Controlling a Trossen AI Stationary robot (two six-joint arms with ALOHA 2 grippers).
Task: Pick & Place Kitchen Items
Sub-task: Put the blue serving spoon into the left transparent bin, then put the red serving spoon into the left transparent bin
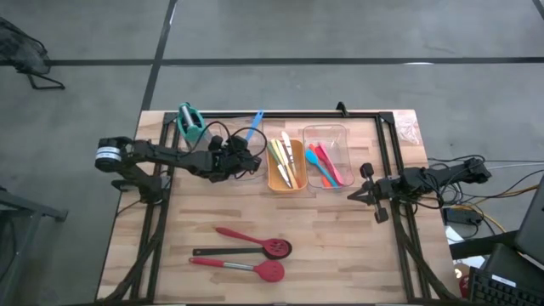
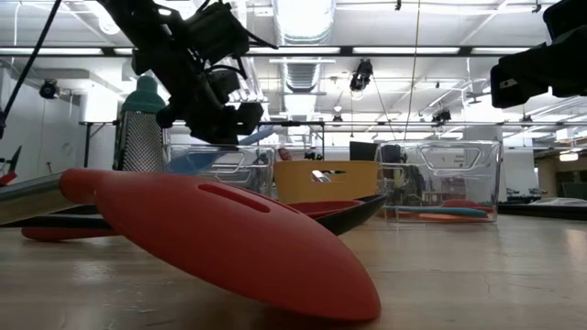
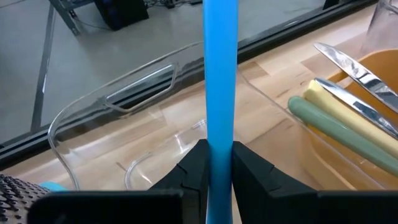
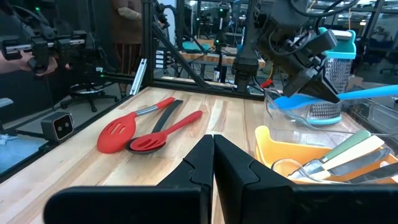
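From above, the left end effector (image 1: 240, 159) is clamped on the blue spoon (image 1: 254, 124) over an empty clear tray (image 1: 223, 174). The orange tray (image 1: 286, 182) and right clear tray (image 1: 330, 129) hold sorted utensils; two red-headed spoons (image 1: 255, 255) and a black one still lie on the near bench (image 1: 340, 246), so roughly three-quarters looks done.

At bench level, one red spoon head fills the foreground and hides a little of the trays.

The left wrist view shows only the blue handle between the fingers (image 3: 249, 171); its bowl is cut off.

The right end effector (image 4: 213, 146), fingers together, waits at the right, empty.
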